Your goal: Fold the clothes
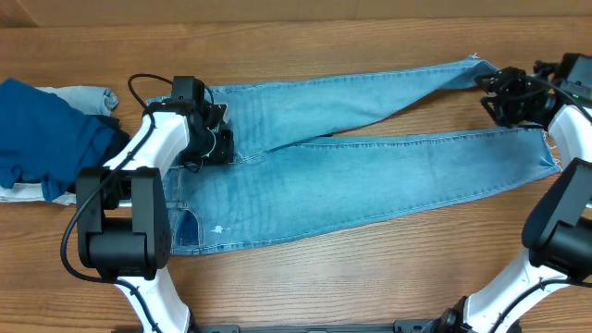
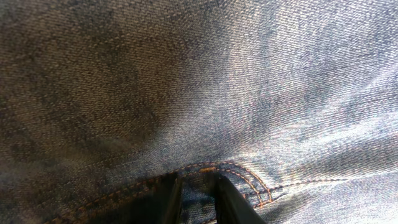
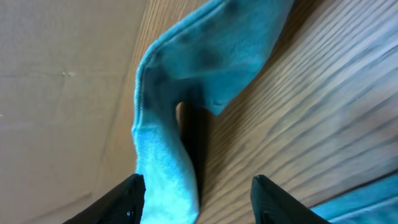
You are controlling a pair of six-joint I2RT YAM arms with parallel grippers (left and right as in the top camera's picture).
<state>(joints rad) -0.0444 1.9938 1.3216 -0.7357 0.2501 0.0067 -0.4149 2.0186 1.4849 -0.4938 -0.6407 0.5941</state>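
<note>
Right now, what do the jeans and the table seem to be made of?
The jeans look like matte light-blue denim: woven twill texture, orange seam stitching, frayed hems. The table looks like smooth wood or wood-look laminate: grain lines show, but I cannot tell which.

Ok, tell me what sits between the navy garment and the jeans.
The overhead view shows the left arm and its cable over wooden table, between the navy garment and the jeans.
</note>
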